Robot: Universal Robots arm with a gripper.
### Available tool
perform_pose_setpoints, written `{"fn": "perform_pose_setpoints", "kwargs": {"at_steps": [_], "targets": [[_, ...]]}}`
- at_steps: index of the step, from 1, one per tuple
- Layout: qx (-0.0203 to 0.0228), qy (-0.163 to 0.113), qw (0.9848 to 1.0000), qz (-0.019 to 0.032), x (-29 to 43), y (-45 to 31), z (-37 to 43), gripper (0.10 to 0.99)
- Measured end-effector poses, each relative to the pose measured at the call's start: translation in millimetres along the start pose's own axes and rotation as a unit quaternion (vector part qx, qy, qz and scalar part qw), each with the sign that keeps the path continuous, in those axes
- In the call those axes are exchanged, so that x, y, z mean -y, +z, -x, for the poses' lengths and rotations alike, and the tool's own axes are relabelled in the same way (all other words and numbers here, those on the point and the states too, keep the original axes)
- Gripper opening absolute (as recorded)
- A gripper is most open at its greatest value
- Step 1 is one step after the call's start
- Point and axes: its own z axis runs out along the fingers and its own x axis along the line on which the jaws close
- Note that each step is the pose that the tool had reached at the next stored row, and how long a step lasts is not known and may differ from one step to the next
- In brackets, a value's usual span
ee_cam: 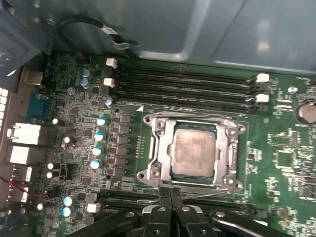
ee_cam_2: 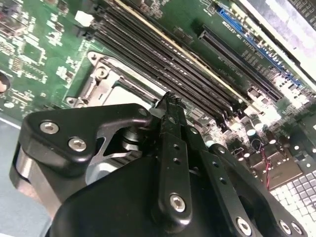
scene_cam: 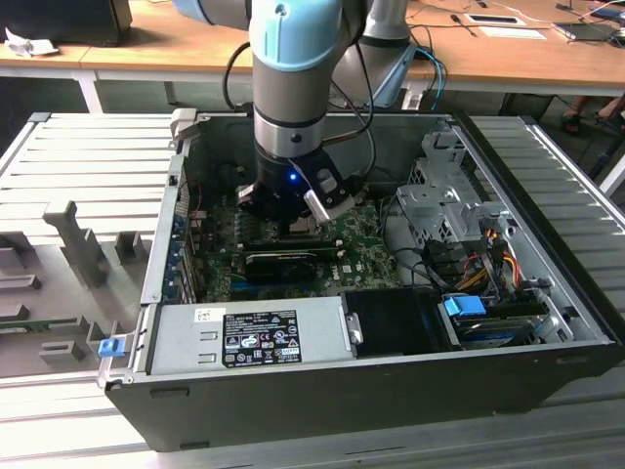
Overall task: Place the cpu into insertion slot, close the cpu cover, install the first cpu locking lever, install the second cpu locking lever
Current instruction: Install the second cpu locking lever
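Scene: an open computer case (scene_cam: 293,391) lies on a ribbed metal desk (scene_cam: 88,166), with the arm (scene_cam: 293,59) reaching straight down into it over the green motherboard (scene_cam: 361,244).

Hand: the hand (ee_cam: 168,200) hangs low over the board with its two black fingers (ee_cam: 161,210) pressed together tip to tip and nothing between them; in the second wrist view the same fingers (ee_cam_2: 170,123) meet in one narrow point.

Cpu: the cpu (ee_cam: 194,152) lies flat in the insertion slot (ee_cam: 219,182), its silver-grey top bare and level with the socket.

Cover: the cpu cover (ee_cam: 163,143) lies down around the chip as a silver frame, the chip showing through its cut-out centre; whether it is fully seated I cannot tell.

Lever: a thin metal rod (ee_cam: 207,193) runs along the socket edge nearest the fingertips, probably one locking lever; its latch state is unclear.

Key relation: the socket lies just beyond the fingertips, and the rod runs crosswise to the line the fingers point along, so the tips sit just beside that edge, not over the chip.

Stage, as a judgement: chip placement looks done, and the work appears to be at the cover or lever edge.
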Motion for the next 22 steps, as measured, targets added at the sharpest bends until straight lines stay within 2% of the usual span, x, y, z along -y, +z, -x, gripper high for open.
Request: {"fn": "perform_pose_setpoints", "kwargs": {"at_steps": [1,2,3,4,5,8,10,12,15,19,22], "targets": [[0.0001,0.000,1.0000,0.0016,0.8,3.5,-3.2,0.106],[0.0006,-0.001,1.0000,0.0079,2.3,4.8,-4.8,0.106],[0.0021,-0.001,0.9998,0.0220,5.7,4.5,-5.6,0.106],[0.0034,-0.001,0.9994,0.0341,8.5,4.1,-6.7,0.106],[0.0040,-0.001,0.9992,0.0399,10.4,3.9,-7.9,0.106],[0.0051,-0.001,0.9987,0.0515,18.0,3.0,-11.5,0.106],[0.0055,-0.001,0.9984,0.0559,20.6,2.6,-13.3,0.106],[0.0064,-0.001,0.9978,0.0654,23.4,3.5,-16.4,0.106],[0.0073,-0.001,0.9972,0.0743,26.2,6.5,-20.0,0.106],[0.0081,-0.002,0.9966,0.0819,26.4,10.9,-24.4,0.106],[0.0082,-0.002,0.9964,0.0843,27.0,14.7,-25.0,0.106]]}}
